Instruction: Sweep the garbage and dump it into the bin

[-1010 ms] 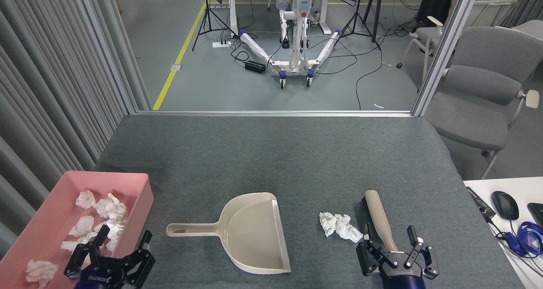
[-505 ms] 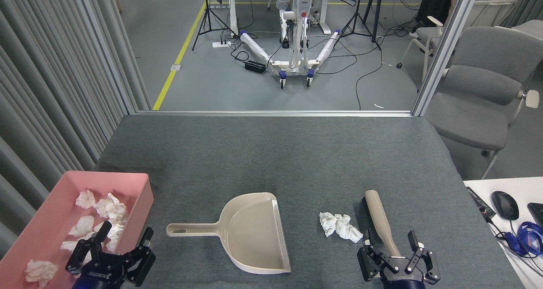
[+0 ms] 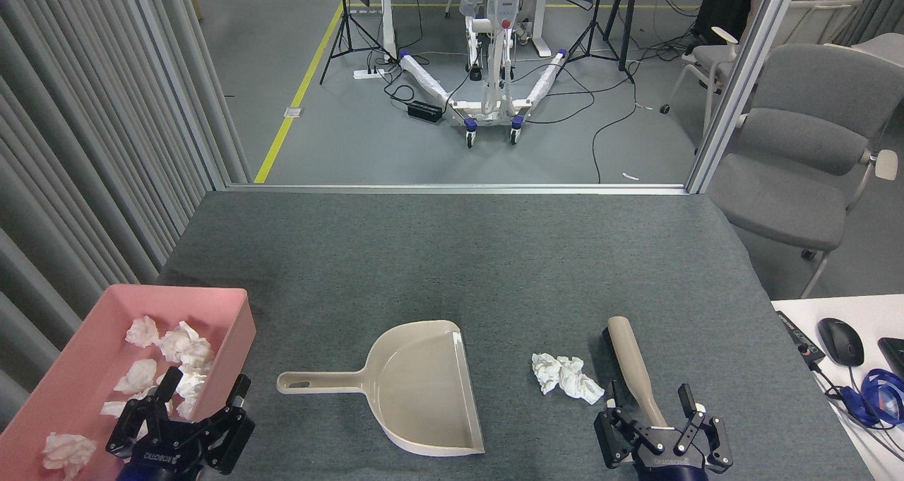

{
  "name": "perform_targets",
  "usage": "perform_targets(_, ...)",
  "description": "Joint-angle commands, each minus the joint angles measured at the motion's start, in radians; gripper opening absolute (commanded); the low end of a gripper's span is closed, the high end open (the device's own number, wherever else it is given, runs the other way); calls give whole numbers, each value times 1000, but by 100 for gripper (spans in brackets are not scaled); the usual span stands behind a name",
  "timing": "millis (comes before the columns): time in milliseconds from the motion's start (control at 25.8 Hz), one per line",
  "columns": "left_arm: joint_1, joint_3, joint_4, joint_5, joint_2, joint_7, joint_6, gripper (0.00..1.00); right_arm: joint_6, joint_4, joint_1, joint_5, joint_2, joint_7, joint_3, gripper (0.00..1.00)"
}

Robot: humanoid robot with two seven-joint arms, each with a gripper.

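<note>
The garbage (image 3: 567, 377), an elongated crumpled white wad, lies on the grey table between the beige dustpan (image 3: 424, 389) and a brush (image 3: 631, 359) with a beige handle. My right gripper (image 3: 648, 402) is open at the bottom right, its fingers either side of the near end of the brush handle. The pink bin (image 3: 240, 322) stands at the bottom left and holds several smaller white wads. My left gripper (image 3: 203, 395) is open over the bin's right wall, holding nothing. The dustpan's handle points left towards it.
The grey felt table (image 3: 452, 255) ends at a metal rail at the back. Ribbed grey panels (image 3: 85, 149) line the left side. A white side table (image 3: 847, 333) with a mouse and cables adjoins on the right, with a grey chair (image 3: 805, 156) beyond.
My right gripper has drawn back slightly towards the near edge along the brush handle. My left gripper has shifted a little by the bin. The garbage, dustpan and brush have not moved.
</note>
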Motion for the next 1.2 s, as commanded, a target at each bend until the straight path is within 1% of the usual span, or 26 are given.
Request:
perform_targets(0,2,-2,0,1,17,20,3,100,-1,0,0,-1,0,-1,0,98)
perform_targets(155,-2,-6,4,1,42,20,6,100,-7,0,0,-1,1,-1,0,98)
perform_targets(427,-1,-6,9,-2,43,8,4,100,-15,-1,1,-1,0,-1,-2,98)
perform_targets(583,1,-6,4,0,39,15,9,100,-15,0,0,-1,0,-1,-2,98)
perform_targets(777,-1,-12,3,0,16,17,13,100,-13,0,1,-1,0,-1,0,98)
perform_targets(1010,1,-15,8,0,23,11,10,100,-13,0,3,-1,-2,-1,0,98)
perform_targets(1165,8,-17,8,0,14,21,10,100,-13,0,1,-1,-2,-1,0,98)
